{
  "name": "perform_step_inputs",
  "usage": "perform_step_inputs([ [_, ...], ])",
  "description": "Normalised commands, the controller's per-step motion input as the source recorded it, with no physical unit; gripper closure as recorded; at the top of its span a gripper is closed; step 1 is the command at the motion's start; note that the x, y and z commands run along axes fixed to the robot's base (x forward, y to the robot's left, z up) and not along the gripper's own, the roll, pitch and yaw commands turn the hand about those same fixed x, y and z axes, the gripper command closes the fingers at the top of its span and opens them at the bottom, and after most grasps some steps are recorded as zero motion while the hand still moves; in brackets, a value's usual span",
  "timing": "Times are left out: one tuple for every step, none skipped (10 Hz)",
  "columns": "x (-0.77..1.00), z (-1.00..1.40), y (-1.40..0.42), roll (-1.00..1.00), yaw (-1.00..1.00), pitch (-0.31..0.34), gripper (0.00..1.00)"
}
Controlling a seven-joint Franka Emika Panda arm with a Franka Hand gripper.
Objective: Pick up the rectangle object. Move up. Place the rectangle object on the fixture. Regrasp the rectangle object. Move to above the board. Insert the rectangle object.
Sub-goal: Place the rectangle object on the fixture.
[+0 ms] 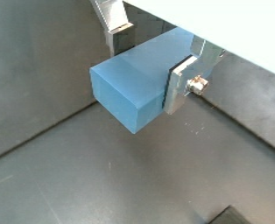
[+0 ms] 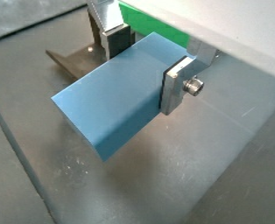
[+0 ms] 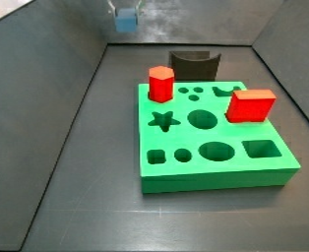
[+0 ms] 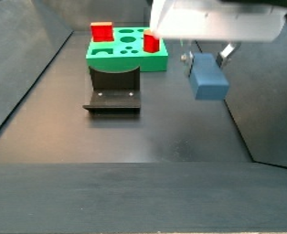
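The gripper (image 2: 143, 54) is pinching the blue block (image 2: 114, 99) between its silver fingers (image 2: 175, 85) and holding it in the air, clear of the dark floor (image 1: 58, 179). In both wrist views the block is hanging down from the fingers, which are pressing on its two opposite sides (image 1: 179, 83). In a side view the block (image 4: 207, 75) is hanging to the right of the dark fixture (image 4: 113, 94), which is sitting on the floor just in front of the green board (image 4: 128, 57). A red cube (image 3: 251, 105) and a red hexagonal piece (image 3: 160, 83) are standing on the board (image 3: 210, 165), with the fixture (image 3: 194, 65) just behind its far edge. In this view the block (image 3: 126, 18) is showing only at the far top edge, left of the fixture.
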Motion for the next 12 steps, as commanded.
perform_step_inputs([
  [-0.03, 0.98, 0.01, 0.07, -0.02, 0.057, 1.0],
  [-0.02, 0.79, 0.01, 0.08, 0.0, 0.063, 1.0],
  [-0.01, 0.64, 0.01, 0.08, 0.01, 0.07, 1.0],
  [-0.01, 0.5, 0.01, 0.09, 0.01, 0.08, 1.0],
  [0.0, 0.35, 0.01, 0.09, 0.02, 0.088, 1.0],
  [0.0, 0.25, 0.01, 0.09, 0.02, 0.092, 1.0],
  [1.0, 0.24, -0.27, -0.03, -0.46, 0.227, 1.0],
  [1.0, 0.22, -0.27, -0.04, -0.45, 0.227, 1.0],
  [1.0, 0.2, -0.23, -0.06, -0.33, 0.239, 1.0],
  [1.0, 0.18, -0.2, -0.06, -0.23, 0.215, 1.0],
  [1.0, 0.16, -0.18, -0.07, -0.13, 0.172, 1.0],
  [1.0, 0.15, -0.16, -0.08, -0.09, 0.157, 1.0],
])
